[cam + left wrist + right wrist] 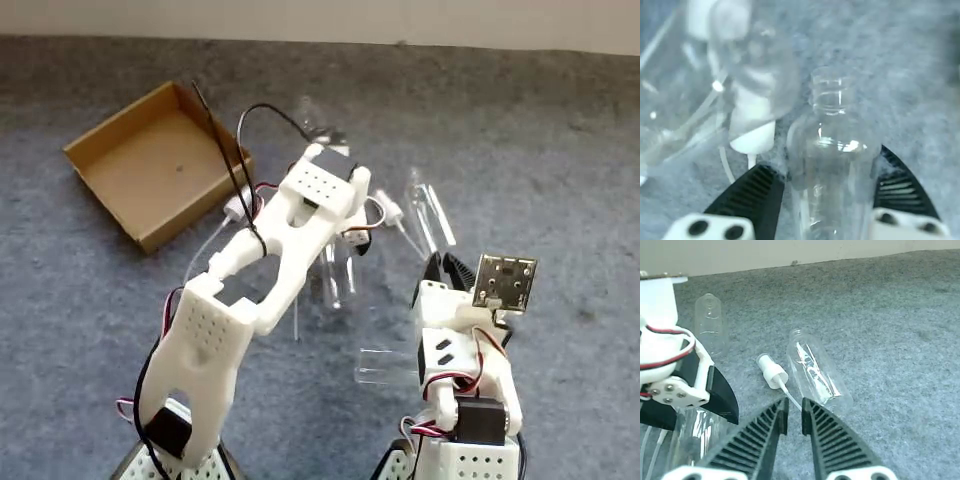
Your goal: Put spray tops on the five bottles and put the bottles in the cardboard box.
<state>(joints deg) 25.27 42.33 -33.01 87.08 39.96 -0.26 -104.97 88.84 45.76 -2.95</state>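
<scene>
The left claw (pixel 825 165) is clamped on a fallen, open-necked clear bottle (pixel 835 140) near the middle of the grey bench (pixel 560 150), with a white spray top (pixel 752 127) just beside its neck. The right claw (pixel 795 412) is narrowed to a slit, its tips at the tube of another spray top (pixel 771 371) lying beside a fallen bottle (pixel 815 372). The cardboard box (pixel 150 170) sits well apart.
</scene>
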